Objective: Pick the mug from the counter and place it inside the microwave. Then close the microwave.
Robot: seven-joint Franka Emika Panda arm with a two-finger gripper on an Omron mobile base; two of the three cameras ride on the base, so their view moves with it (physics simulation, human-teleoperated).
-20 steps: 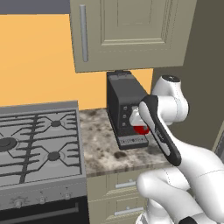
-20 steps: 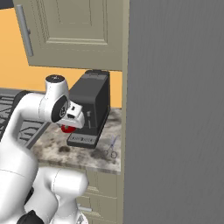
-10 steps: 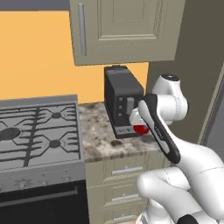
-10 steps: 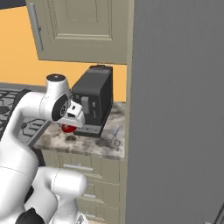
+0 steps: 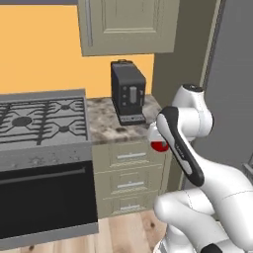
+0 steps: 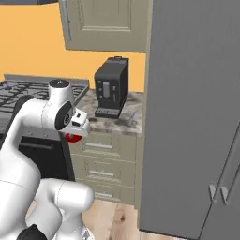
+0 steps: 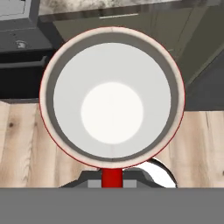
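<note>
The small red mug [image 7: 111, 98] with white inside is off the speckled stone counter [image 5: 106, 128], apparently held by the gripper [image 6: 75, 133], whose finger opening I cannot tell; placing and closing are not yet done.

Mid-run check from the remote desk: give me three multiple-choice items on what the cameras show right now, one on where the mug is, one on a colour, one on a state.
1. Where is the mug?
A. On the counter beside the coffee machine
B. Carried at the arm's hand, off the counter, in front of the drawers
C. On the stovetop

2. What colour is the mug's inside in the hand view?
A. White
B. Black
C. Orange

3. How do the drawers under the counter stand?
A. All closed
B. Top one pulled out
C. Bottom one pulled out

Answers:
1 B, both base views show the red mug at the hand, beyond the counter's edge.
2 A, the hand view looks straight into a white bowl with a red rim.
3 A, every drawer front sits flush in both base views.

The coffee machine stands on the counter beside a pair of scissors.
</note>
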